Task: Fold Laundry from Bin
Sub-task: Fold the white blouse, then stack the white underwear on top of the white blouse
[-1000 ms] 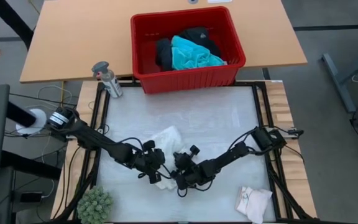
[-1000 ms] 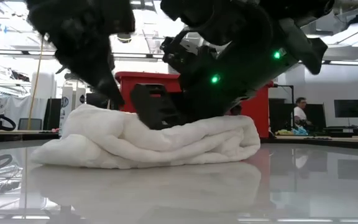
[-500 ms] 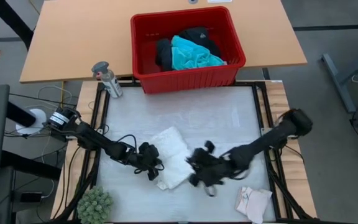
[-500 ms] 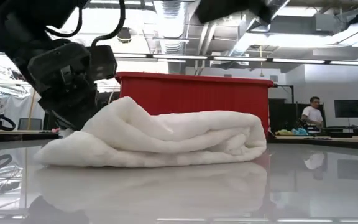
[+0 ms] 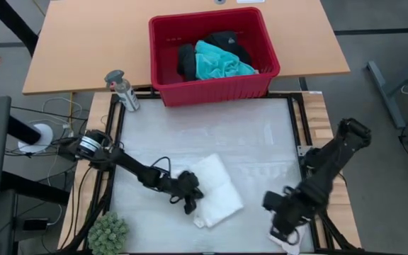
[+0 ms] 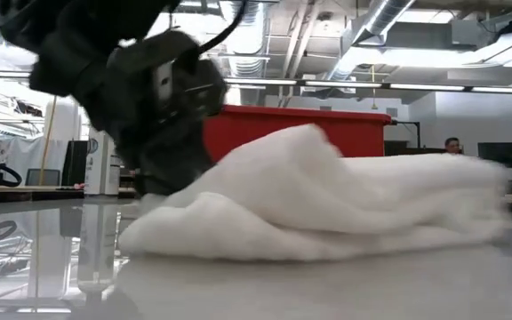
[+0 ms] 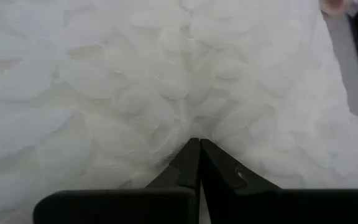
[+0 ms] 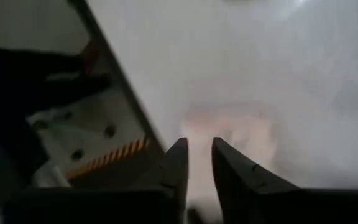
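High view is showing the folded white top (image 5: 217,191) lying low centre of the table (image 5: 211,134), long axis running upper left to lower right; the low view is hiding that direction and giving only a side-on heap (image 6: 327,213). Left gripper (image 5: 191,202) is sitting at the top's left edge; its wrist view is showing the fingers (image 7: 194,165) pressed together against the fabric. Right gripper (image 5: 282,230) is hanging at the lower right over the small pale piece (image 5: 289,244), fingers (image 8: 179,162) slightly apart, gripping nothing. The red bin (image 5: 214,88), upper centre, is holding turquoise and black clothing. Since the earlier frames the right arm has swung away from the top, and the top has shifted right.
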Tool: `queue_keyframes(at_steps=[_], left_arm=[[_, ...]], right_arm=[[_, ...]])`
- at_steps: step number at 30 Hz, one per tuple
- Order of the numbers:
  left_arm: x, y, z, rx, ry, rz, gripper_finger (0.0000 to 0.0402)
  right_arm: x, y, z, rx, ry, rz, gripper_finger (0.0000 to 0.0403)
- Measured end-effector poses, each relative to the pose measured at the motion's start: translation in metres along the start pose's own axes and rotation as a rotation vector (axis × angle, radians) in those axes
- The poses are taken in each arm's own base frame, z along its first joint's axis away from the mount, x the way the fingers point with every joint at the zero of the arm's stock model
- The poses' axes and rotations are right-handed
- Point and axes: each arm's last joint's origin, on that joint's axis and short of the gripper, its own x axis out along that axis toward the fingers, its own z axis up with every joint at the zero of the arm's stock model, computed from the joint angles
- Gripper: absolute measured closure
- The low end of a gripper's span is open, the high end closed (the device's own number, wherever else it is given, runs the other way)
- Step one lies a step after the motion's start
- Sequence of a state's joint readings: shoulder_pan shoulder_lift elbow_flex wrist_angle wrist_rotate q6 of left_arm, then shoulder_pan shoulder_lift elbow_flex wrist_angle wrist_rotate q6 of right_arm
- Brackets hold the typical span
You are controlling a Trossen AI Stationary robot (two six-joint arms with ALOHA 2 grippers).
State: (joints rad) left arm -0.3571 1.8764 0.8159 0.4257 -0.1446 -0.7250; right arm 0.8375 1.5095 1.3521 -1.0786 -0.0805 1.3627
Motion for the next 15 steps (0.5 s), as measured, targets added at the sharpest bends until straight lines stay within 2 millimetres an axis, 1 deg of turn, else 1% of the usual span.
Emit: queue_keyframes(at_steps=[3,5,8,12,15], left_arm=[[0.006,-0.01,0.019,0.014,-0.031,-0.018,0.0401],[0.007,-0.016,0.036,0.027,-0.073,-0.027,0.0401],[0.008,-0.018,0.054,0.067,-0.115,-0.026,0.0401],[0.009,-0.018,0.072,0.071,-0.162,-0.028,0.0401],[0.009,-0.014,0.078,0.055,-0.144,-0.054,0.0401]], right_arm=[[0.004,0.008,-0.026,0.054,0.055,0.027,0.0242],[0.008,0.012,-0.04,0.095,0.075,0.032,0.0207],[0.017,0.015,-0.058,0.126,0.097,-0.008,0.0167],[0.038,0.008,-0.072,0.102,0.099,-0.195,0.0145],[0.052,0.0,-0.073,0.092,0.086,-0.363,0.0142]])
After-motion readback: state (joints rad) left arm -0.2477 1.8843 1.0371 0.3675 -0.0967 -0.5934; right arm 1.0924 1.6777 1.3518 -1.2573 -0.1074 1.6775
